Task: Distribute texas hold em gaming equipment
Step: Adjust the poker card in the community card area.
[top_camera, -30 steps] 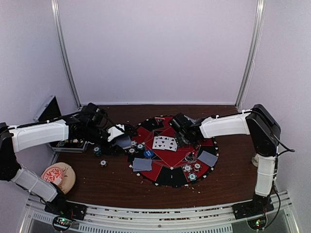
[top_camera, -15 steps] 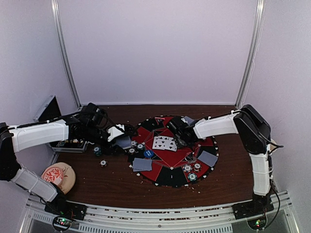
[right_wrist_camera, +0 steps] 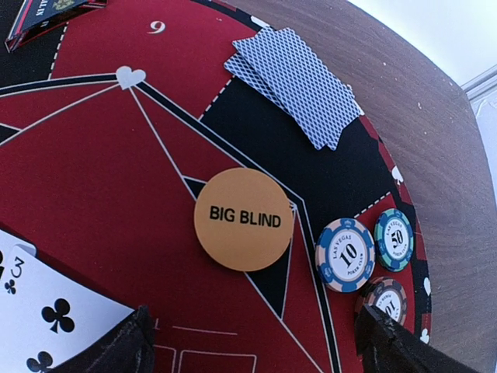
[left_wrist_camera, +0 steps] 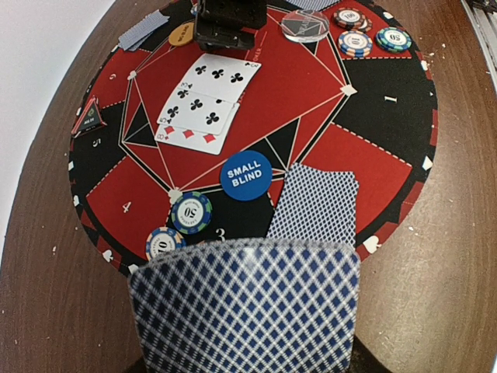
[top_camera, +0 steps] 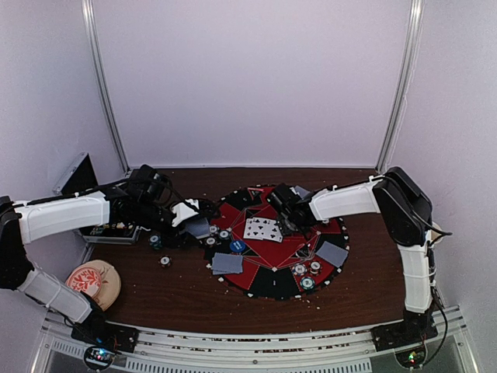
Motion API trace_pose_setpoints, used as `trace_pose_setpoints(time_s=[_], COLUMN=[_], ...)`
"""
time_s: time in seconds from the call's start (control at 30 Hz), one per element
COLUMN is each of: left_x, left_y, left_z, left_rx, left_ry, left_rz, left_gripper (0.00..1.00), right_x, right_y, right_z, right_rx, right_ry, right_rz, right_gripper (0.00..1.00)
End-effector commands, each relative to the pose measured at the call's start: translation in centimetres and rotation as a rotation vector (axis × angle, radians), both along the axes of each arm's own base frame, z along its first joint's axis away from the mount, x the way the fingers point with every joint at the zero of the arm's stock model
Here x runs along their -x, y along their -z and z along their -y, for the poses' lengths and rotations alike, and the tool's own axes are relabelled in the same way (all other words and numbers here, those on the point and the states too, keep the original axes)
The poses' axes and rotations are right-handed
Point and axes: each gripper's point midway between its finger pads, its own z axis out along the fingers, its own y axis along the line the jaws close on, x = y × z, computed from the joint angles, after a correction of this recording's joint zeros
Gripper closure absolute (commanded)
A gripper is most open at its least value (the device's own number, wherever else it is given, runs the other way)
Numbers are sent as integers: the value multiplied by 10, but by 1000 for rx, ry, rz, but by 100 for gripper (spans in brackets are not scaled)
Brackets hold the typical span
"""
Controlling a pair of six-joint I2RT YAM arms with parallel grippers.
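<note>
My left gripper (top_camera: 190, 220) is shut on a fanned stack of blue-backed playing cards (left_wrist_camera: 245, 307) at the left edge of the round mat (top_camera: 273, 286); the cards hide its fingers in the left wrist view. My right gripper (right_wrist_camera: 252, 350) is open low over the mat, with the orange BIG BLIND disc (right_wrist_camera: 244, 219) just ahead of its jaws, untouched. In the top view it (top_camera: 283, 210) is at the mat's far side. Face-up club cards (left_wrist_camera: 206, 101) lie mid-mat. The blue SMALL BLIND disc (left_wrist_camera: 245, 175) and a clear disc (left_wrist_camera: 304, 25) lie on the mat.
Chips (right_wrist_camera: 345, 254) and two face-down cards (right_wrist_camera: 299, 85) lie near the big blind. Another face-down card (left_wrist_camera: 314, 203) and two chips (left_wrist_camera: 191, 212) lie by seat 3. Loose chips (top_camera: 165, 261) lie on the wood. The metal case (top_camera: 78, 175) stands far left.
My right arm has drawn in and its gripper has shifted a little left over the mat's far side. My left arm and its cards have not moved.
</note>
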Motion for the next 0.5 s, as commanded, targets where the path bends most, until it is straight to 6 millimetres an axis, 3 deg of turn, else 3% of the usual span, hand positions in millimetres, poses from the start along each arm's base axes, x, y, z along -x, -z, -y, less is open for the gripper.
trace_pose_setpoints(time_s=[0.0,0.47], left_x=[-6,-6], left_y=[-13,-13], left_z=[3,3], left_rx=[40,41], left_ry=[-4,-4], left_rz=[36,37], left_gripper=[46,46], right_x=[4,3], right_y=[9,-1], right_z=[-12,-19], right_rx=[-14,-8], right_ry=[-43,-45], right_rz=[-34,-10], right_gripper=[8,8])
